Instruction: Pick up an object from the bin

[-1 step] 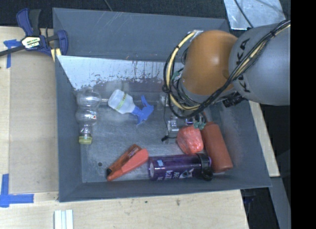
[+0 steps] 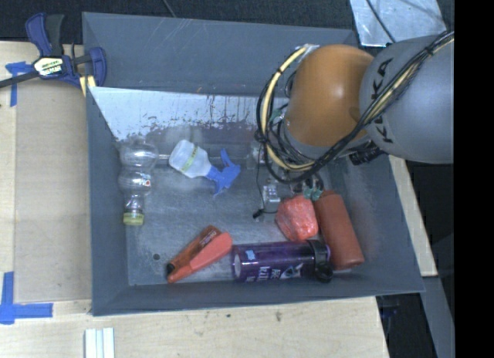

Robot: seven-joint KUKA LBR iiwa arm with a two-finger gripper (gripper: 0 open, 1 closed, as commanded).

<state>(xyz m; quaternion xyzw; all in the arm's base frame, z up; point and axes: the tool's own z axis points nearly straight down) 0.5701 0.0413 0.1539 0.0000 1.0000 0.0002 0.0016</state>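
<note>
The gripper (image 2: 269,194) hangs low in the right half of the grey metal bin (image 2: 108,217), mostly masked by the arm's orange wrist cover (image 2: 328,94) and a loop of yellow and black cables (image 2: 272,121). How far it is open cannot be told, and nothing can be seen in its grasp.

Nearest to it, at its four o'clock, lies a red crumpled lump (image 2: 297,219). A dark red cylinder (image 2: 338,230) lies against the lump's right side, its upper end tucked under the arm. At the gripper's six o'clock a purple bottle with a black cap (image 2: 276,262) lies along the bin's near wall, just below the lump. At seven o'clock is an orange-red handled tool (image 2: 199,254), its make hard to tell. At ten o'clock a white and blue spray head (image 2: 204,163) rests near the far wall. A clear plastic bottle (image 2: 134,179) lies well apart at nine o'clock, close to the left wall and hard to pick out against the floor.

The bin's scuffed floor is open between the bottle, the tool and the gripper. Pale board flanks the bin at left.
</note>
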